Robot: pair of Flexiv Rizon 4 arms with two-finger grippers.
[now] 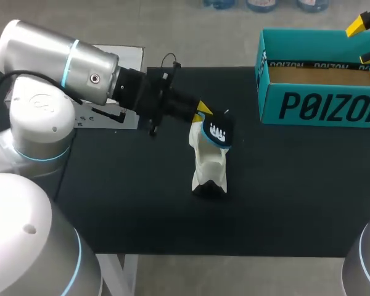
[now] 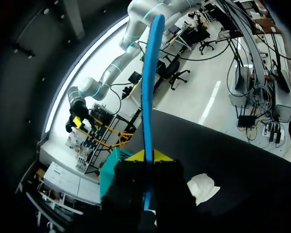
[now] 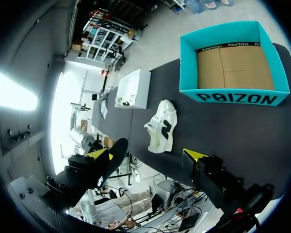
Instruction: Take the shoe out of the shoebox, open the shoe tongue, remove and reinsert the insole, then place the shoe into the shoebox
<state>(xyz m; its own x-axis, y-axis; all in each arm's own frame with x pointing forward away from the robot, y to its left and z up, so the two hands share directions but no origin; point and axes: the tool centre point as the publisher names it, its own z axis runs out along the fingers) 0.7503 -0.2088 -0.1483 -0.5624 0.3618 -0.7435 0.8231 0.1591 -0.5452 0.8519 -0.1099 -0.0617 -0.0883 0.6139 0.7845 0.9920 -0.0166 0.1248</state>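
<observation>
black table [image 1: 142, 209], white shoe [image 1: 209, 163] standing mid-table, left gripper [image 1: 205, 111] clamping insole [image 1: 217, 131], right gripper [image 1: 365, 40] spread wide by shoebox [image 1: 320, 105]

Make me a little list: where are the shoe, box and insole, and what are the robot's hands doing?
shoe: white sneaker, on the black table, outside the box
box: teal cardboard shoebox, open, no shoe inside
insole: black insole with blue edge, held in the air
left gripper: shut on the insole
right gripper: open, near the shoebox
</observation>
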